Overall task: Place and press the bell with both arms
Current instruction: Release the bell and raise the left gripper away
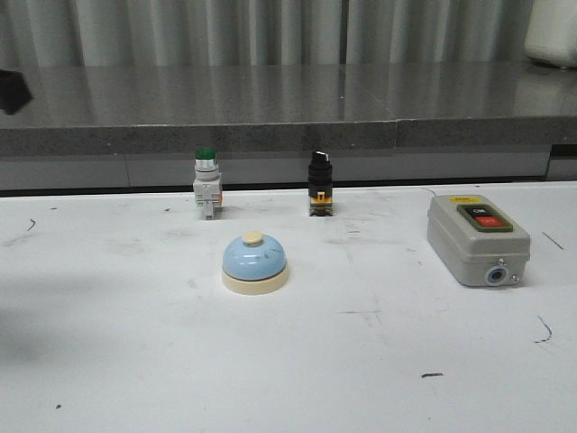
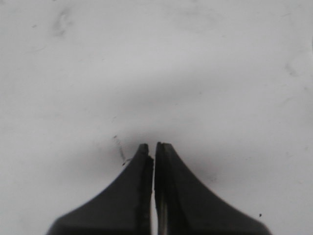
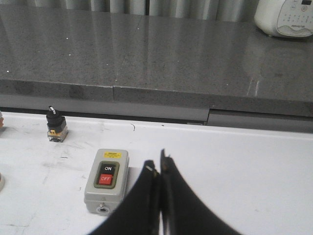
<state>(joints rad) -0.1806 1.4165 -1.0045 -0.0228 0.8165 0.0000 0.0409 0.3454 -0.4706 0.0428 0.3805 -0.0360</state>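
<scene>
The light-blue bell with cream base and cream knob stands upright on the white table, left of centre in the front view. A sliver of cream rim at the edge of the right wrist view may be its base. Only a dark piece of my left arm shows in the front view, at the left edge. My left gripper is shut and empty over bare white table. My right gripper is shut and empty above the table, just right of the grey switch box.
The grey switch box with ON and OFF buttons sits at the right. A green-capped push button and a black selector switch stand behind the bell. A dark stone ledge runs along the back, with a white appliance on it.
</scene>
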